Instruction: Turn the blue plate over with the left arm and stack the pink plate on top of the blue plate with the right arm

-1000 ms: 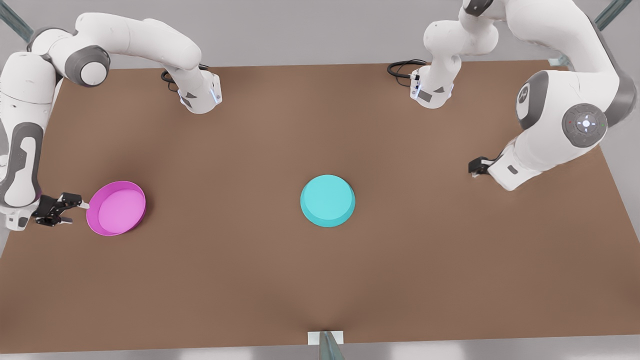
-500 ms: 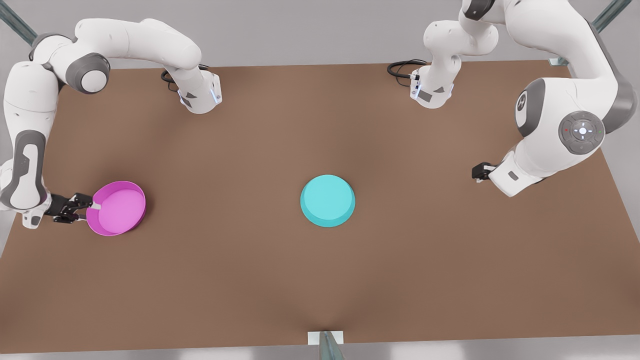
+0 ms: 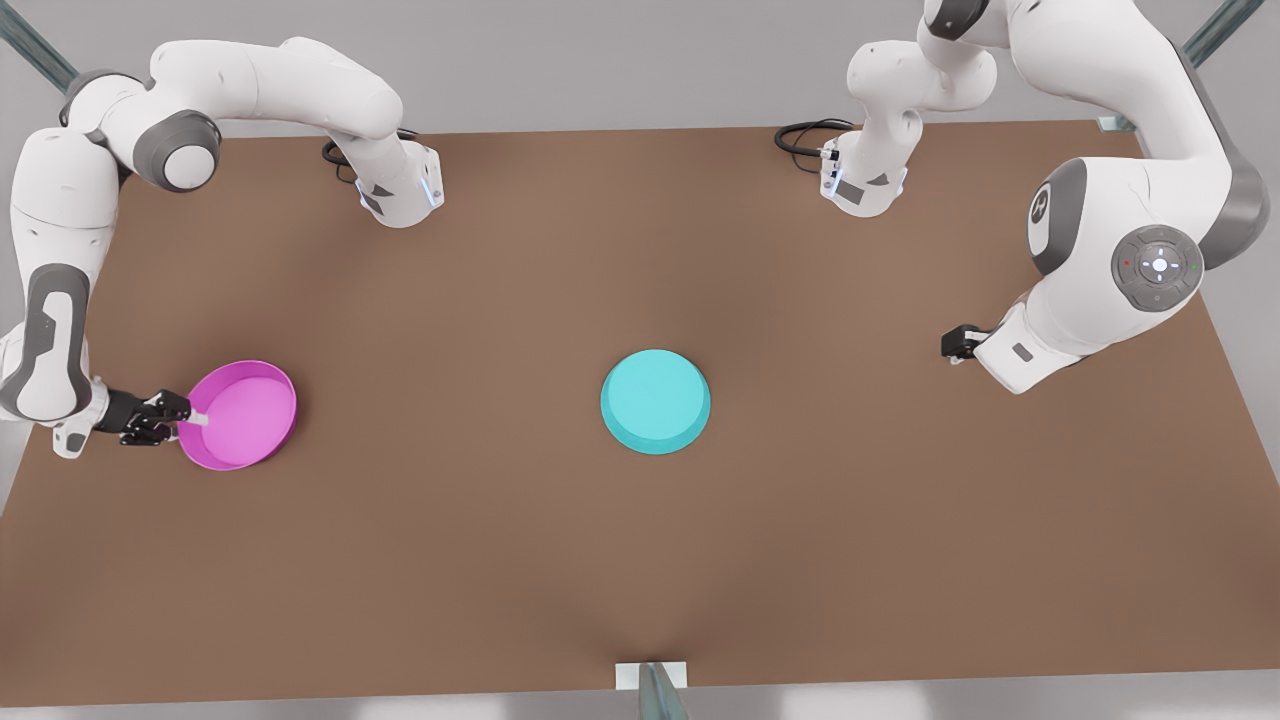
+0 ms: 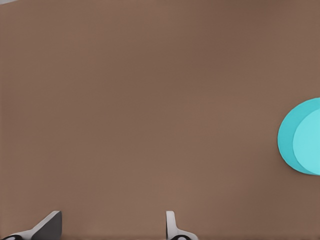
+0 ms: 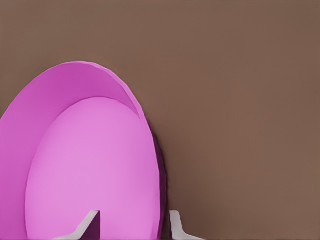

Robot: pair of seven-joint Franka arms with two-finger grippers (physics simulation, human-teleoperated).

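A wide brown bench (image 3: 640, 560) carries everything. Two white arms reach over it from the far side, one along the front view's left edge and one bent high at the front view's right.

The blue plate (image 3: 656, 401) lies near the middle of the bench, upside down, its flat base facing up and its rim on the surface. It sits well apart from both arms. In the left wrist view its edge (image 4: 301, 136) shows off to one side over bare bench.

The pink plate (image 3: 240, 414) lies near the front view's left edge, right way up, with its hollow facing the camera. It is well apart from the blue plate.

The right hand (image 3: 186, 417) is at the pink plate's rim on the side nearest the front view's left edge. In the right wrist view its two fingers (image 5: 176, 225) straddle the rim, one inside the dish and one outside, closing on the pink plate.

The left hand (image 3: 958, 343) hangs near the front view's right edge, waiting. Its fingers (image 4: 171, 227) stand apart, released, holding nothing.
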